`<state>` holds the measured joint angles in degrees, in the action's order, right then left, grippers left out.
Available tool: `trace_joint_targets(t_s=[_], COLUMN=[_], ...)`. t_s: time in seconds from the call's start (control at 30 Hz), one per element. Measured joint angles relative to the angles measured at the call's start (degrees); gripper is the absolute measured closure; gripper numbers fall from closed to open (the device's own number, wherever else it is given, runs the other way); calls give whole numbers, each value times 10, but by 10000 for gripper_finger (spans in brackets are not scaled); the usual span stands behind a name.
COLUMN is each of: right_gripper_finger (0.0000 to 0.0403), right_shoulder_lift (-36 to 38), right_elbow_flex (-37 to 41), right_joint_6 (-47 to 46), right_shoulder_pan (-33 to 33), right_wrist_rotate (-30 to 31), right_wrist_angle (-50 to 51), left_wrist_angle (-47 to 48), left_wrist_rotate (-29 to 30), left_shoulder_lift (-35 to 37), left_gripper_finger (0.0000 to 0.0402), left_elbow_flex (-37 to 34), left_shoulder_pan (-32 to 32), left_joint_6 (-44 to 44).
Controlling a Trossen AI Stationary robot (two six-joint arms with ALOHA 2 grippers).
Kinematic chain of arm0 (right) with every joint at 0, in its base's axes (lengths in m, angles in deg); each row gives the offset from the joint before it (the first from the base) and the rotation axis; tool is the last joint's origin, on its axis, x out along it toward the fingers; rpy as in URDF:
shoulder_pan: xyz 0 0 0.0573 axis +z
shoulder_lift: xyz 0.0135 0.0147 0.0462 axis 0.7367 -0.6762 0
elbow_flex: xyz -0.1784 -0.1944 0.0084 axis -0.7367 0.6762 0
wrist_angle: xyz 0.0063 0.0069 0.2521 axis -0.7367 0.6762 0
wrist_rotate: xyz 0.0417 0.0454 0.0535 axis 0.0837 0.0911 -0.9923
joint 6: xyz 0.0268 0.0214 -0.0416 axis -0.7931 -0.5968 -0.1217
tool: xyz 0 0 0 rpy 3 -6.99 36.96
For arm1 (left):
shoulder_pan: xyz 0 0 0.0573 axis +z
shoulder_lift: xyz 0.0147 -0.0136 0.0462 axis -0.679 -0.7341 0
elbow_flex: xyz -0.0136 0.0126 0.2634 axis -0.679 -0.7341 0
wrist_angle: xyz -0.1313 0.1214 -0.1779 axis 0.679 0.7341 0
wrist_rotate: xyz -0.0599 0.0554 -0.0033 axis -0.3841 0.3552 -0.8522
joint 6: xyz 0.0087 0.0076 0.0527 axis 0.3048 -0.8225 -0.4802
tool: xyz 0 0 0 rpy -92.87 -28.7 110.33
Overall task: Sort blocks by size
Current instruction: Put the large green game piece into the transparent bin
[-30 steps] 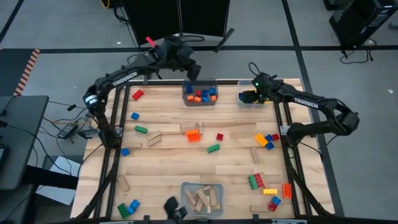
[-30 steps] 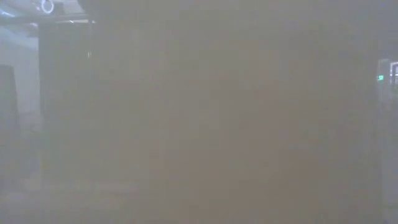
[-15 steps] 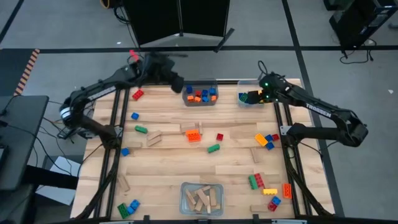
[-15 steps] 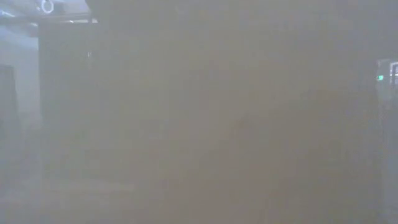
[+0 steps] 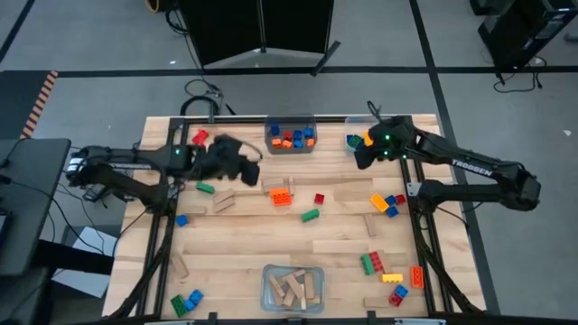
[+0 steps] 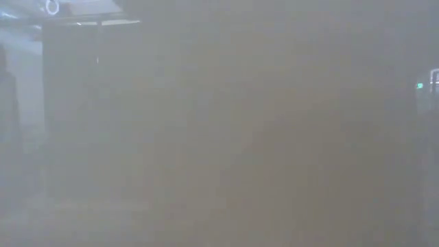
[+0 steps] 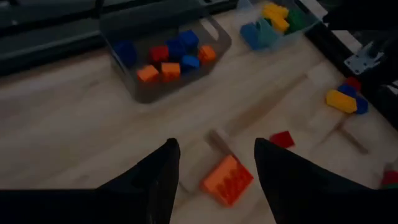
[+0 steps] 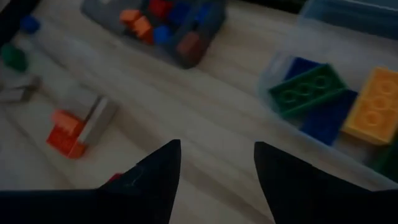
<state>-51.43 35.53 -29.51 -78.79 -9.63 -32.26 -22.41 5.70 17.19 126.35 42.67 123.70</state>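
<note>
Studded bricks and tan wooden blocks lie scattered over the wooden table point(image 5: 244, 239). My left gripper point(image 5: 248, 174) point(image 7: 214, 162) hangs open above the table, just left of an orange brick point(image 5: 282, 197) point(image 7: 227, 180) that lies flat beside a wooden block point(image 5: 275, 184). Nothing is between its fingers. My right gripper point(image 5: 361, 155) point(image 8: 217, 162) hangs open and empty by the near side of the far right bin point(image 5: 355, 141), which holds green, blue and yellow bricks point(image 8: 311, 84). The low view shows only haze.
A clear bin of small bricks point(image 5: 291, 136) point(image 7: 161, 56) stands at the far edge, and a bin of wooden blocks point(image 5: 293, 287) at the near edge. Loose bricks cluster at the right point(image 5: 386, 204), near right point(image 5: 393, 275) and near left corner point(image 5: 185, 301).
My left gripper has swung from behind the far middle bin toward the table's left and near side, sinking over the table beside the orange brick. My right gripper has drawn back a little from the far right bin toward the near edge and risen.
</note>
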Motion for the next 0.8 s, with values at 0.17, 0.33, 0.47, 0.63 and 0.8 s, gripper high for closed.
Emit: trace_joint_targets(t_s=[0.17, 0.33, 0.47, 0.63, 0.8], right_gripper_finger=[185, 185, 186, 186, 186], right_shoulder_lift=[-1, 0, 0, 0, 0], right_elbow_flex=[0, 0, 0, 0, 0], right_joint_6=[3, 3, -1, -20, -30], right_shoulder_pan=[35, 67, 98, 139, 174], right_wrist_rotate=[0, 0, 0, -3, -3], right_wrist_angle=[-4, -3, -3, 9, 39], left_wrist_angle=[-7, -37, -93, -192, -283], left_wrist_rotate=[54, 59, 27, -5, -12], left_shoulder_lift=[-28, -61, -99, -161, -221], left_gripper_finger=[188, 188, 188, 188, 188], left_elbow_flex=[0, 0, 1, 1, 1], left_shoulder_pan=[-87, -131, -143, -144, -140], left_joint_6=[86, 92, -7, -112, -144])
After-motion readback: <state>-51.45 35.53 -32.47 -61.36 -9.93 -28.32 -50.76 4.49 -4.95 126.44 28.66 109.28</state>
